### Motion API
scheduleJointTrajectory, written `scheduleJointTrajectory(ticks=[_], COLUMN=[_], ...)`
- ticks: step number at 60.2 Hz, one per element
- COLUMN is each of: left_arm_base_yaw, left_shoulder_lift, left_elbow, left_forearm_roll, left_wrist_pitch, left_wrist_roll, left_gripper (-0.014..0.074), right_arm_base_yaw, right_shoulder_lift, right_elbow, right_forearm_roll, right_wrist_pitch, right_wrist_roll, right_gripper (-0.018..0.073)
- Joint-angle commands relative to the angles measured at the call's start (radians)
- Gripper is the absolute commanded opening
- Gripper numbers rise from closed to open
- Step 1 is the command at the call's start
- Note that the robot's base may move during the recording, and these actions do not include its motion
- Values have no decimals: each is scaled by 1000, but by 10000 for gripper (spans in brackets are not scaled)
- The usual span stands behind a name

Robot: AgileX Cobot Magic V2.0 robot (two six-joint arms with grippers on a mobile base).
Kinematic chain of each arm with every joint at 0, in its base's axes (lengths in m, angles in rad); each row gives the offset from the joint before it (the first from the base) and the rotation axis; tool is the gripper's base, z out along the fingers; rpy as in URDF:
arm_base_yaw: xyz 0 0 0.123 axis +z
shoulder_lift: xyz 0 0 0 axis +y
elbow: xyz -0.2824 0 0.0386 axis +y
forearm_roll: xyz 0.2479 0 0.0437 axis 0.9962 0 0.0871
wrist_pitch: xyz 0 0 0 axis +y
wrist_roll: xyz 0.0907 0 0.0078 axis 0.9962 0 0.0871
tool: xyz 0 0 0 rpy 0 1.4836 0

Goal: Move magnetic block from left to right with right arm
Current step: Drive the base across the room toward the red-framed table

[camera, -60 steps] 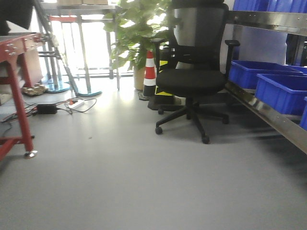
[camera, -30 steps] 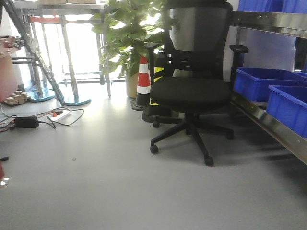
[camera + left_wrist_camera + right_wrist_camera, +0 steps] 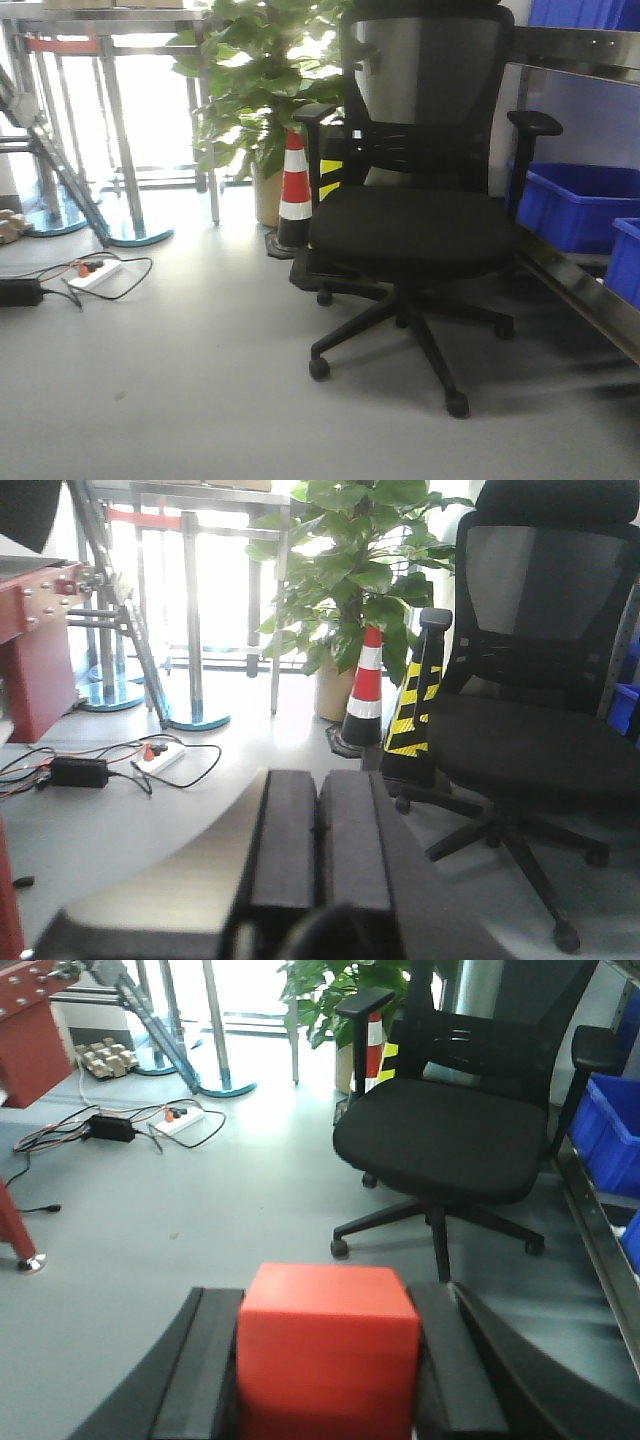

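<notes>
Grey office floor (image 3: 200,400) fills the front view. A black mesh-backed swivel chair (image 3: 420,230) sits up close, a red-and-white striped traffic cone (image 3: 293,185) stands just beside its armrest, and a leafy green potted plant (image 3: 250,90) rises behind the cone. Blue plastic bins (image 3: 570,205) sit on a metal rack at the right edge, and a white power strip (image 3: 95,272) with black cables lies on the floor at the left.

Over to the right wrist camera: the right end effector (image 3: 327,1305) is clamped on the small matte red magnetic block (image 3: 327,1360). A black finger (image 3: 205,1370) touches each side of it, with floor and chair beyond.

Left wrist view now: the left end effector (image 3: 318,800) has its two black fingers (image 3: 285,830) pressed flat together, nothing between them. A yellow-and-black striped post (image 3: 415,710) stands beside the cone there.
</notes>
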Motion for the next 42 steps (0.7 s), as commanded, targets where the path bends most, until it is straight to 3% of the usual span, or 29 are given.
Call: scheduleJointTrajectory(ticks=[1, 42], left_arm_base_yaw=[-4, -4], left_shoulder_lift=[-15, -15], left_elbow=[10, 10], left_forearm_roll=[0, 0], left_wrist_pitch=[-90, -90], left_wrist_roll=[-4, -4], left_gripper=[-116, -116], right_arm_base_yaw=[-6, -6], right_shoulder_lift=[15, 15], right_elbow=[-25, -25], right_forearm_roll=[-11, -11], right_wrist_pitch=[-88, -88], right_wrist_roll=[-4, -4], right_gripper=[286, 286])
